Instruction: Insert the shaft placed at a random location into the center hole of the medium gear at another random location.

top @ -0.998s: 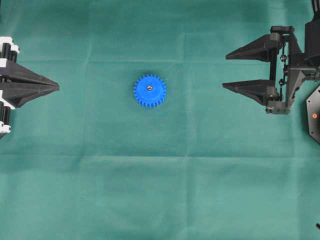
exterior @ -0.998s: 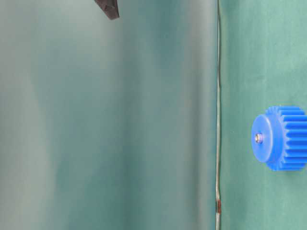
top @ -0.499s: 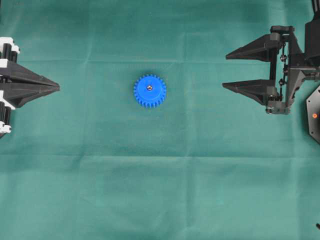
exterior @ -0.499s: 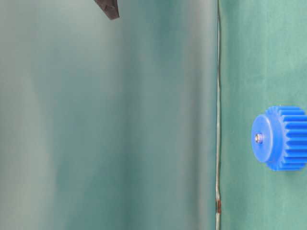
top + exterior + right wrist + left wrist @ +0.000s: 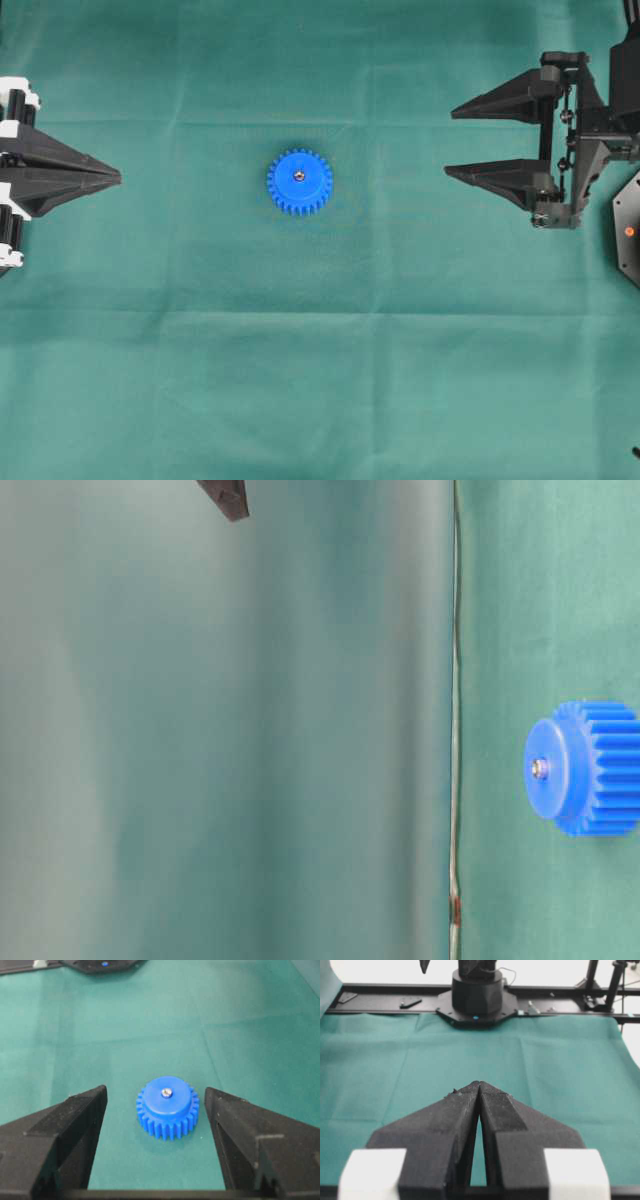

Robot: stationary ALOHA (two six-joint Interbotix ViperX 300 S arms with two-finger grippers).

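The blue medium gear [image 5: 300, 182] lies flat on the green cloth, a little left of the middle. The silver shaft [image 5: 299, 176] stands in its hub, filling the center hole, with only its top end showing [image 5: 166, 1092]. In the table-level view the gear [image 5: 590, 768] carries the shaft [image 5: 540, 768] the same way. My right gripper [image 5: 449, 143] hangs open well to the right of the gear, which shows ahead between the fingers of the right gripper [image 5: 155, 1092], untouched. My left gripper [image 5: 118, 177] is shut on nothing at the left edge, its tips [image 5: 479, 1083] pressed together.
Green cloth [image 5: 320, 380] with fold lines covers the table. The right arm's black base [image 5: 477, 995] and a black frame rail [image 5: 380, 1002] stand at the far side in the left wrist view. A dark finger tip [image 5: 225, 495] pokes in at the top of the table-level view.
The left gripper's tip has crept very slightly to the right. The gear, the shaft and the right gripper have not moved.
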